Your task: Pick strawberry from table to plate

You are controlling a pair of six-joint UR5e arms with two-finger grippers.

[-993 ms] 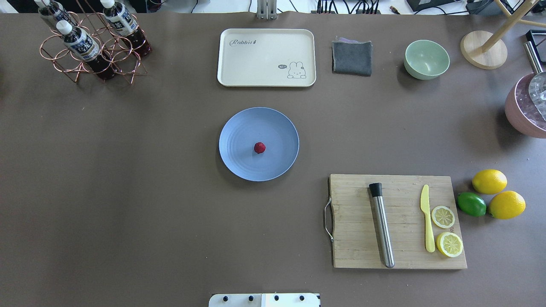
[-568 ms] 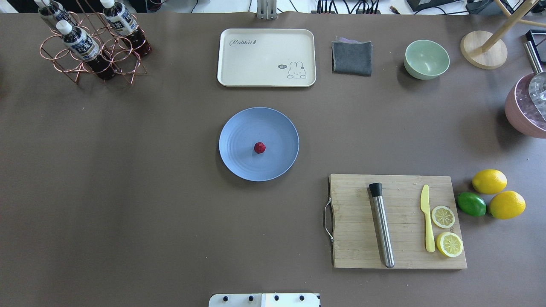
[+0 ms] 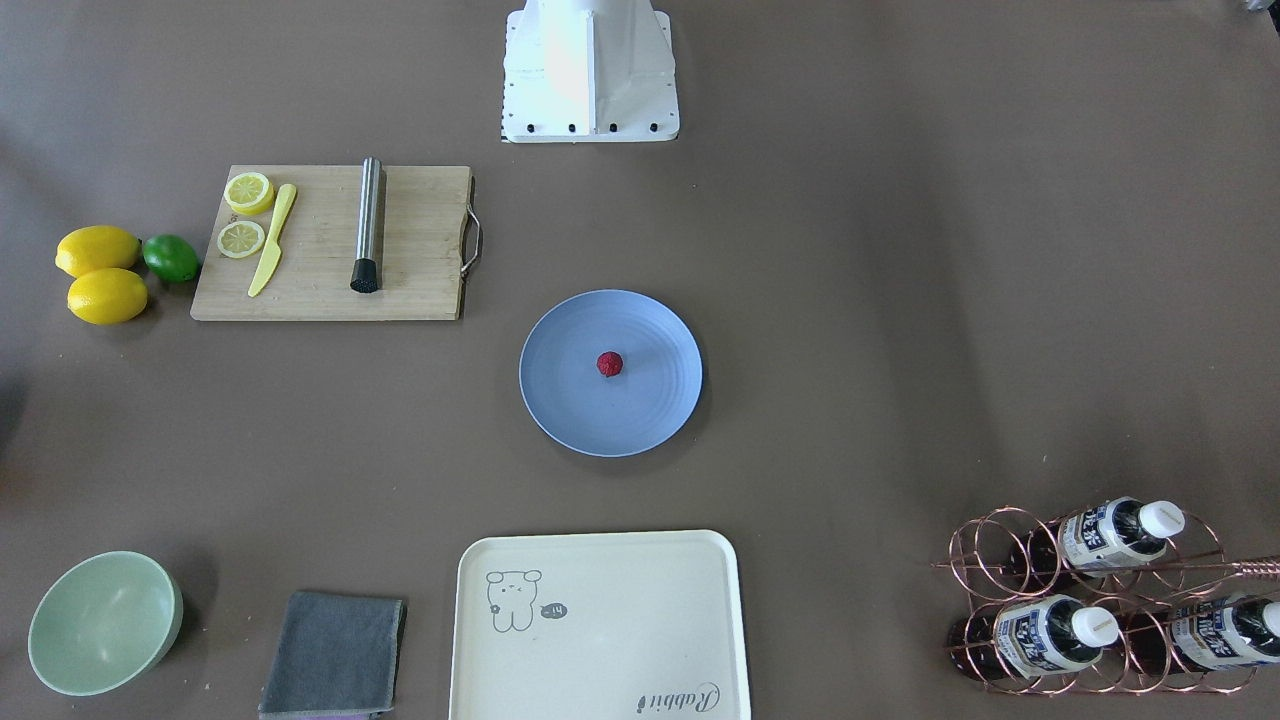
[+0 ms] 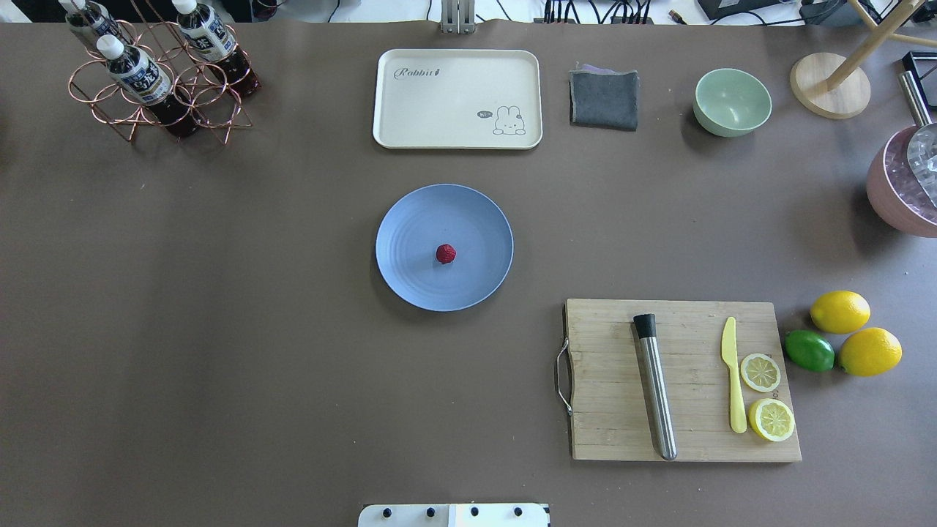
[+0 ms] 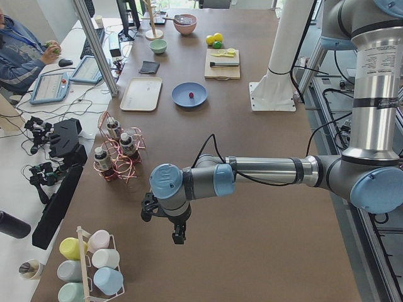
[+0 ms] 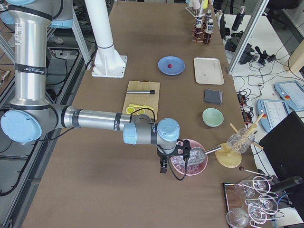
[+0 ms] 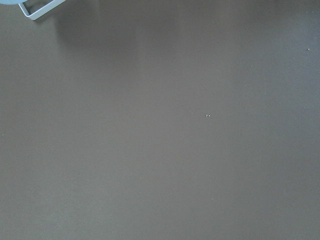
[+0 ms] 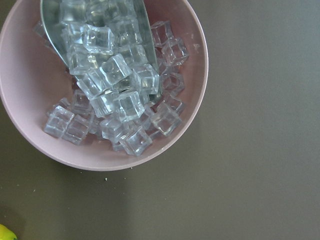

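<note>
The small dark red strawberry [image 4: 446, 253] [image 3: 610, 363] lies near the middle of the pale blue plate [image 4: 410, 234] [image 3: 570, 400], which sits at the centre of the grey-brown table [image 4: 219, 329]. No gripper is near it. My left gripper [image 5: 178, 236] hangs over bare table at the far left end, beyond the bottle rack; I cannot tell if it is open or shut. My right gripper [image 6: 164, 167] hovers at the far right end beside the pink bowl of ice cubes [image 8: 100, 85]; its state cannot be told either.
A cream tray [image 4: 457, 99], grey cloth [image 4: 604, 97] and mint bowl [image 4: 732, 101] line the far side. A cutting board [image 4: 622, 410] with muddler, knife and lemon slices lies right of the plate, with lemons [image 4: 840, 311] beside it. A copper bottle rack [image 4: 157, 80] stands far left.
</note>
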